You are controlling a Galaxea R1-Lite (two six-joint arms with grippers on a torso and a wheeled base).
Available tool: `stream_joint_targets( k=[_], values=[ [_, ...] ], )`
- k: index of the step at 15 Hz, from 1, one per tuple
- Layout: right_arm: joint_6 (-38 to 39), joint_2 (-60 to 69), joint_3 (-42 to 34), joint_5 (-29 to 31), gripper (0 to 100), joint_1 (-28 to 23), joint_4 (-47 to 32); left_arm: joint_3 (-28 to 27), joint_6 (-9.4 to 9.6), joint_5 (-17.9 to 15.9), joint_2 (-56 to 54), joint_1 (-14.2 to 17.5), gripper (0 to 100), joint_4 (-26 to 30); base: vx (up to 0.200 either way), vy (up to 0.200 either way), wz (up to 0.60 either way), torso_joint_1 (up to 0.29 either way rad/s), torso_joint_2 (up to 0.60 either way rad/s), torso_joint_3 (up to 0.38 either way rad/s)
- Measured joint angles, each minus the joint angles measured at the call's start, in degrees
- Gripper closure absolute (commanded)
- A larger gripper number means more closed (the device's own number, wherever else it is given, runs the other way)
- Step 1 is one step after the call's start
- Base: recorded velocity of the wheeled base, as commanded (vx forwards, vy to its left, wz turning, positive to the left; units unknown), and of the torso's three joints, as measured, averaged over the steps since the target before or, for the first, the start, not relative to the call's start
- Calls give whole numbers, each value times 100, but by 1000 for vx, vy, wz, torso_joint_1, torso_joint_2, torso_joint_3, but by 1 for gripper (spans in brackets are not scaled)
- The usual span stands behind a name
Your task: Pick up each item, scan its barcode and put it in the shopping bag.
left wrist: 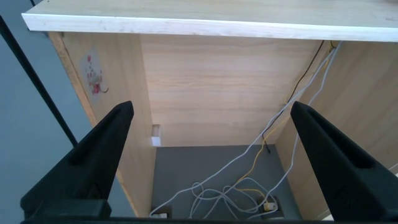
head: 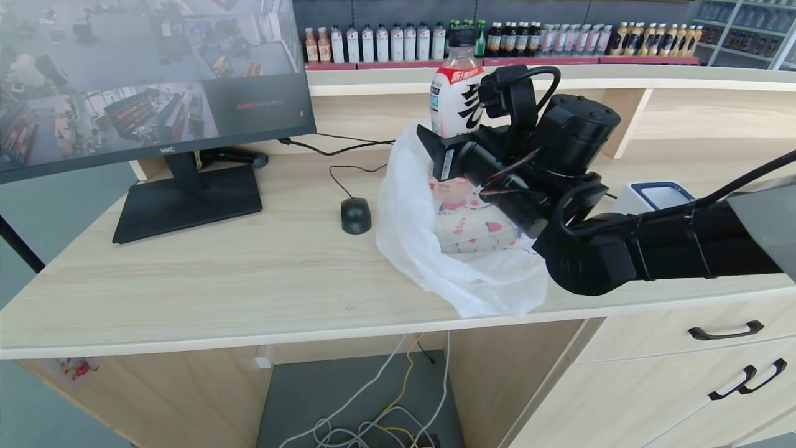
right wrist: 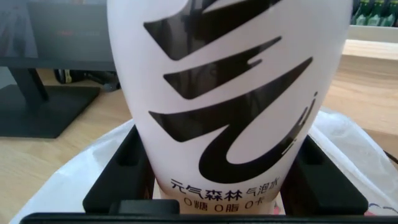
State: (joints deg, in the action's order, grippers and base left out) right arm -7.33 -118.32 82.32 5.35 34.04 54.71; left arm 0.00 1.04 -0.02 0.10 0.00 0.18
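A white-labelled drink bottle point(head: 456, 87) with a black cap stands upright in my right gripper point(head: 449, 146), which is shut on its lower body directly above the open white shopping bag point(head: 416, 249). Its label point(right wrist: 230, 93) is close before the right wrist camera, with the black fingers point(right wrist: 124, 165) on both sides and the bag's rim point(right wrist: 354, 140) below. A pink and white packet point(head: 472, 224) lies inside the bag. My left gripper point(left wrist: 211, 162) hangs open below the counter's front edge, facing the space under the desk.
On the wooden counter point(head: 236, 274) stand a monitor point(head: 143, 74) on a black base and a black mouse point(head: 356, 215) to the bag's left. A white barcode scanner point(head: 656, 196) sits behind my right arm. Drawers point(head: 721, 336) are at the lower right, loose cables point(left wrist: 230, 193) under the desk.
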Motion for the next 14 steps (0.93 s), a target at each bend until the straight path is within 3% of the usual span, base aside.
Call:
stream_joint_targets(
  k=[14],
  values=[
    [260, -607, 20, -137, 100, -157, 389, 0, 2, 2, 0, 0, 0, -2, 0, 0, 0, 0, 0, 0]
  ],
)
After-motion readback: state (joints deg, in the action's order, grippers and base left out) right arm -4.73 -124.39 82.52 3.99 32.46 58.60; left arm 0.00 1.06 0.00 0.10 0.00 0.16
